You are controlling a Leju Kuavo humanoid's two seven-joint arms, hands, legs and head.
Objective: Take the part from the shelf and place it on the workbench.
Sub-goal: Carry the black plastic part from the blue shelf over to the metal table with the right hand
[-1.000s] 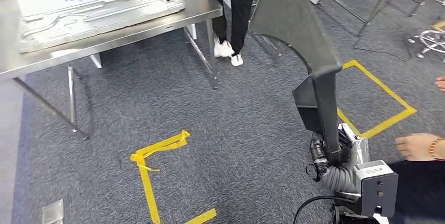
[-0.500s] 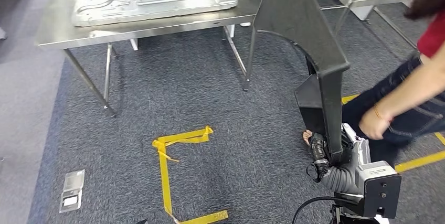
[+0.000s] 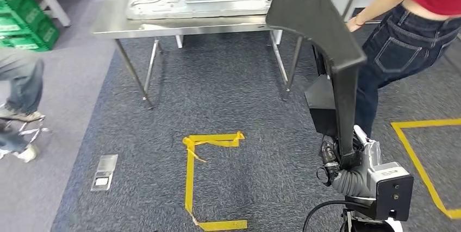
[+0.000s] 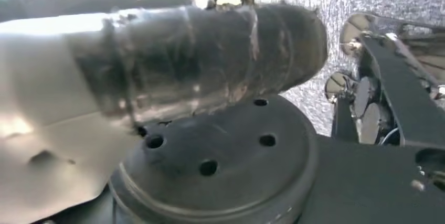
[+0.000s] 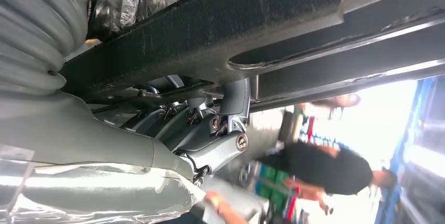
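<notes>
Part (image 3: 321,31): long, black, matte, flared top, gripped by right hand (image 3: 338,158).

Yellow tape (image 3: 190,172) on carpet; green crates (image 3: 24,20).

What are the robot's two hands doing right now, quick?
Right robot hand: holding the big black part by its lower end.
Left robot hand: cannot be told; its wrist view is too close and blurry.
</notes>
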